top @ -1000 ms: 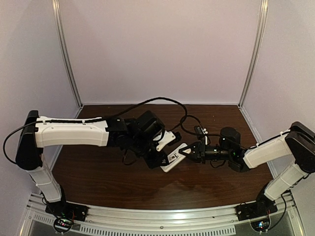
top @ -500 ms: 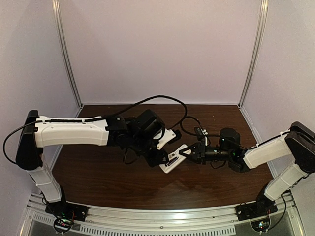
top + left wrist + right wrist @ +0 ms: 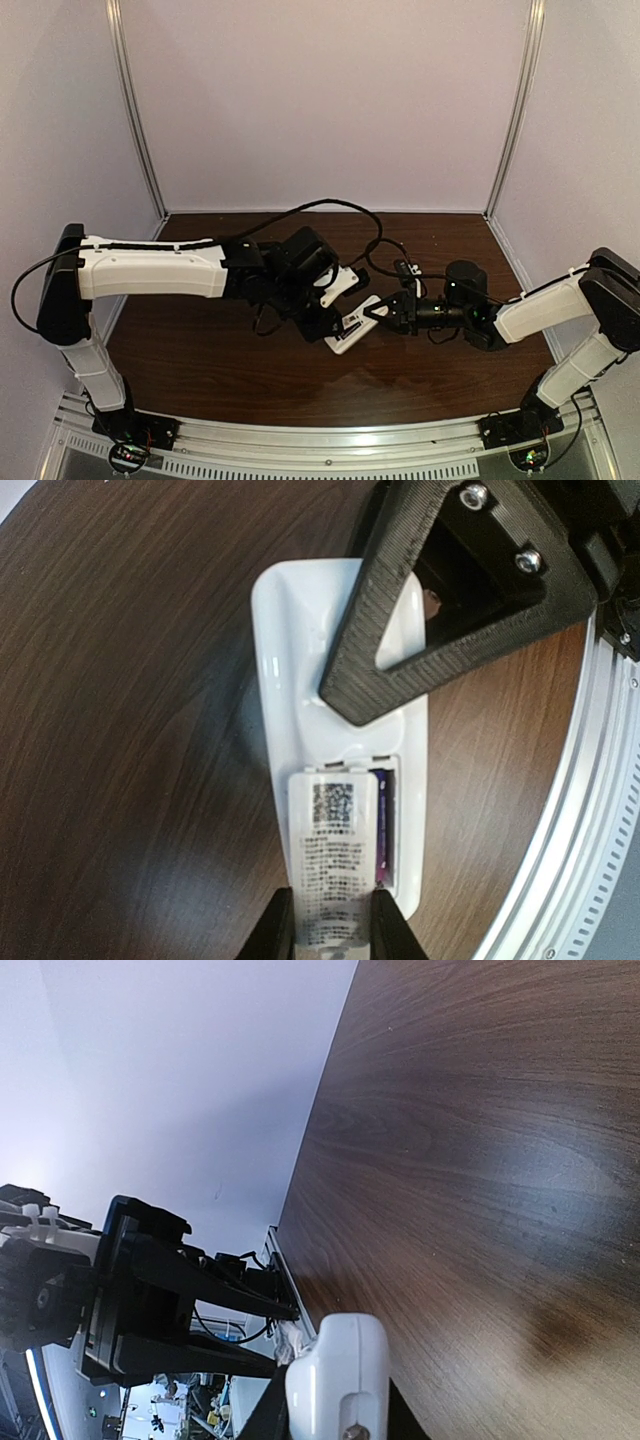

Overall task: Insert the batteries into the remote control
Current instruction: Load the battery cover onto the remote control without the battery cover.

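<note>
The remote [image 3: 350, 326] hangs between both grippers. The left gripper [image 3: 330, 905] pinches the labelled cover [image 3: 335, 845] at its left end beside a battery [image 3: 384, 830]. The right gripper [image 3: 335, 1405] clamps its right end.

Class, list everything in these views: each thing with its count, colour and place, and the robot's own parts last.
remote control: one, white, mid-table, battery bay facing up
battery: one showing, purple, in the bay beside the cover; no second in view
battery cover: one, white with a printed label, partly over the bay
table: one, dark brown wood
rail: one, silver, along the table's near edge
walls: pale lilac, behind and at both sides
left gripper: one, black, closed on the battery cover
right gripper: one, black, closed on the remote control's other end
</note>
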Robot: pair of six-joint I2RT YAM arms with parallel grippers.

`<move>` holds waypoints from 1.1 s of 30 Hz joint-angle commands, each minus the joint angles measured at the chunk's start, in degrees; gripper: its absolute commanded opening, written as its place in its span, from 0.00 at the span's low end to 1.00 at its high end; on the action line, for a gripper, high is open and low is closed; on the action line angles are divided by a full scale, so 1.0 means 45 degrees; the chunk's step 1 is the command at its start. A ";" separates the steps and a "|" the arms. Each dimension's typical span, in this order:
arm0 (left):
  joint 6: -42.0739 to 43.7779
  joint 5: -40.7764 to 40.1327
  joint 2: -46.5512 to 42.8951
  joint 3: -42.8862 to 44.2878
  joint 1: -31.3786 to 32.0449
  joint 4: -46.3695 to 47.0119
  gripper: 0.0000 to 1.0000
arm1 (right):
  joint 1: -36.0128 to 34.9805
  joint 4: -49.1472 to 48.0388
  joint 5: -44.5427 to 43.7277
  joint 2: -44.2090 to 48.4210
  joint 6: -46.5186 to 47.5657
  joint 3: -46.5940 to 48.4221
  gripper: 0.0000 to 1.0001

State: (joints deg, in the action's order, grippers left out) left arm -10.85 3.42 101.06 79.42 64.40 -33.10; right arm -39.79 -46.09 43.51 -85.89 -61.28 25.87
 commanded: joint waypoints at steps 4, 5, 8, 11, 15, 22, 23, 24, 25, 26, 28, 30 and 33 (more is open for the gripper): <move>0.0068 0.0137 0.0284 0.0436 0.0042 0.0120 0.18 | -0.0121 -0.0136 -0.0223 -0.0052 0.0169 0.0109 0.00; 0.0080 0.0148 0.0293 0.0455 0.0041 0.0111 0.18 | -0.0125 -0.0116 -0.0231 -0.0057 0.0183 0.0128 0.00; 0.0118 0.0308 0.0316 0.0457 0.0030 0.0111 0.18 | -0.0123 -0.0034 -0.0273 -0.0029 0.0227 0.0178 0.00; 0.0099 0.0469 0.0329 0.0455 0.0030 0.0115 0.18 | -0.0120 0.0098 -0.0333 0.0015 0.0276 0.0206 0.00; 0.0088 0.0532 0.0346 0.0421 0.0034 0.0121 0.18 | -0.0122 0.0123 -0.0391 0.0040 0.0263 0.0188 0.00; 0.0054 0.0620 0.0404 0.0330 0.0042 0.0110 0.18 | -0.0120 0.0359 -0.0506 0.0215 0.0331 0.0264 0.00; 0.0060 0.0640 0.0413 0.0322 0.0041 0.0095 0.18 | -0.0122 0.0368 -0.0491 0.0221 0.0335 0.0277 0.00; 0.0067 0.0689 0.0414 0.0321 0.0039 0.0106 0.18 | -0.0122 0.0364 -0.0489 0.0221 0.0336 0.0283 0.00; 0.0058 0.0695 0.0424 0.0318 0.0038 0.0093 0.18 | -0.0122 0.0359 -0.0507 0.0234 0.0323 0.0279 0.00; 0.0049 0.0728 0.0416 0.0320 0.0029 0.0091 0.18 | -0.0127 0.0351 -0.0518 0.0230 0.0317 0.0271 0.00; 0.0092 0.0719 0.0434 0.0296 0.0032 0.0093 0.18 | -0.0122 0.0241 -0.0527 0.0218 0.0222 0.0238 0.00; 0.0064 0.0628 0.0480 0.0282 0.0044 0.0090 0.18 | -0.0122 0.0102 -0.0509 0.0218 0.0166 0.0209 0.00; 0.0040 0.0570 0.0531 0.0281 0.0044 0.0090 0.18 | -0.0123 0.0062 -0.0470 0.0260 0.0121 0.0194 0.00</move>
State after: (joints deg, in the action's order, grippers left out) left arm -10.85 5.61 102.43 80.14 64.40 -33.10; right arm -39.90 -44.18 42.11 -85.89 -60.42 25.87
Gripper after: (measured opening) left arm 0.207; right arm 0.217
